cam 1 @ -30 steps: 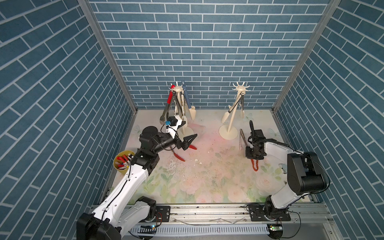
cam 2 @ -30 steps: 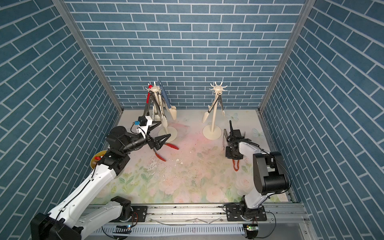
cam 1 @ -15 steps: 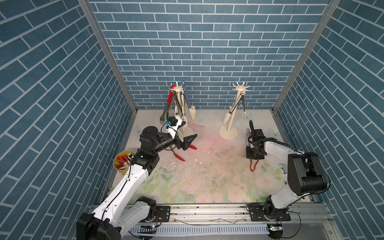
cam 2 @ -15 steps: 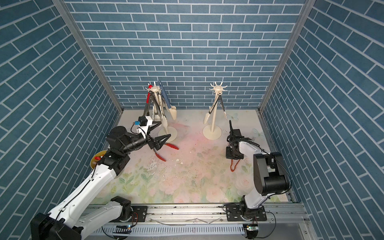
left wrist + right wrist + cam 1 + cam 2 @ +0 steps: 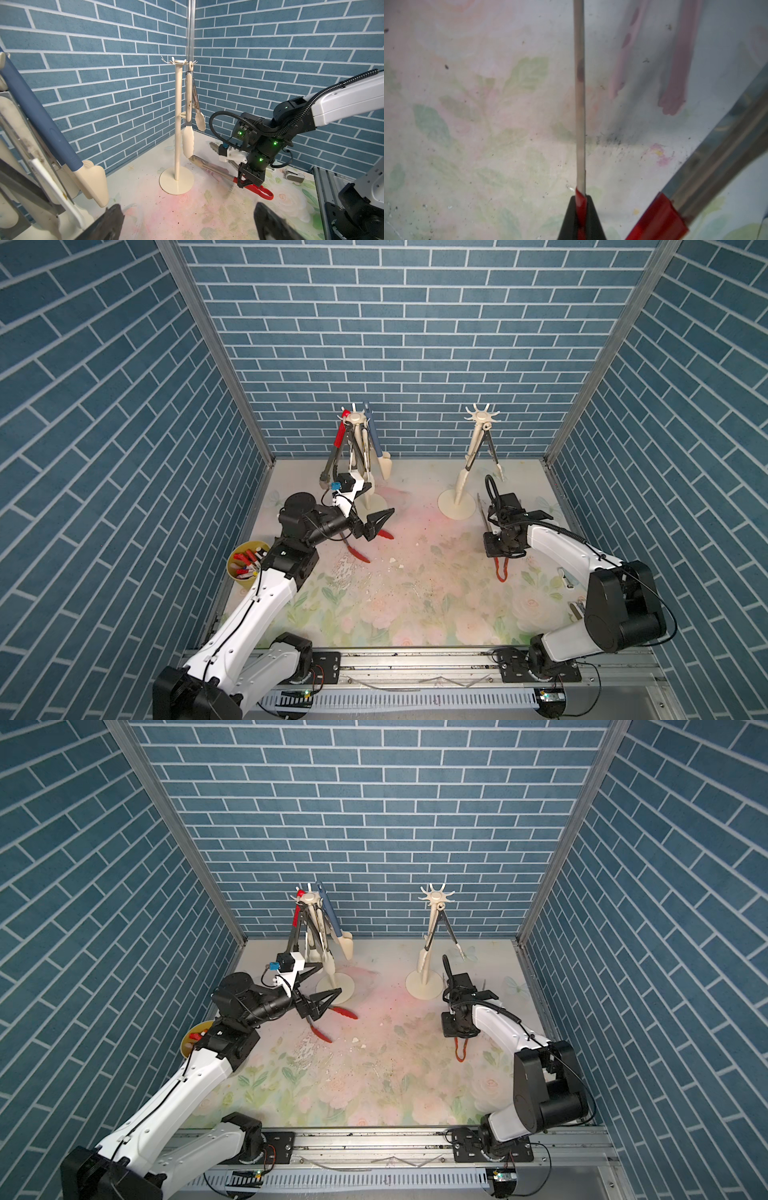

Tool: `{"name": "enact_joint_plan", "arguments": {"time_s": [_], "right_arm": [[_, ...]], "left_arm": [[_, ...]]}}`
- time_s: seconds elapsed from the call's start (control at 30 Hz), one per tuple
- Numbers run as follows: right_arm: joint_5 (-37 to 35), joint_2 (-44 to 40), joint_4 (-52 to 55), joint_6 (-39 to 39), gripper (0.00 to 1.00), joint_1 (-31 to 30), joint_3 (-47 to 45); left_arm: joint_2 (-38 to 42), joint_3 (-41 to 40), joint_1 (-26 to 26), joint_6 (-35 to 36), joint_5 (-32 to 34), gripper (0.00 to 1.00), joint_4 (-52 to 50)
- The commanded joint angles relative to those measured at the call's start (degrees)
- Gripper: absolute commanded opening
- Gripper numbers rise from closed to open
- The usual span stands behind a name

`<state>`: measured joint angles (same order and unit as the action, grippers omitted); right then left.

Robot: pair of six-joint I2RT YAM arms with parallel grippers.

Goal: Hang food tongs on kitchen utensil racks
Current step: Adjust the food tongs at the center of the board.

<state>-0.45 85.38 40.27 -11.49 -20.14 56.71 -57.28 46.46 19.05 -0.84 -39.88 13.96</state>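
Blue brick walls point(image 5: 415, 344) are enclosing a floral desk point(image 5: 415, 605) with red-handled metal tongs point(image 5: 207, 165) held just above it, long axis running from the right gripper point(image 5: 246, 184) toward the cream hook-topped rack point(image 5: 178, 124) just beyond; the left gripper point(image 5: 188, 205) is gaping empty, farther off. Only the right wrist view is showing that right gripper clamping tight on one tong arm point(image 5: 580, 104) alone.

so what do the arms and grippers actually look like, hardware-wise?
Both match: white link shells on the left arm and right arm, with black rounded joint housings. A black corrugated cable runs along the right arm, whose joints show green lights. The left gripper and right gripper have black tapered fingers behind a white mount with a blue part.
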Motion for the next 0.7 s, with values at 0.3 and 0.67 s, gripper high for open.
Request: {"name": "enact_joint_plan", "arguments": {"time_s": [0.3,0.67], "right_arm": [[1.4,-2.4,7.7,14.7,0.0,-9.8,1.7],[3.5,-1.8,9.4,28.4,0.0,-17.8,2.3]], "left_arm": [[0.3,0.4,2.4,3.6,1.4,0.99,-3.0],[-2.2,1.0,6.3,9.5,1.2,0.99,-7.6]]}}
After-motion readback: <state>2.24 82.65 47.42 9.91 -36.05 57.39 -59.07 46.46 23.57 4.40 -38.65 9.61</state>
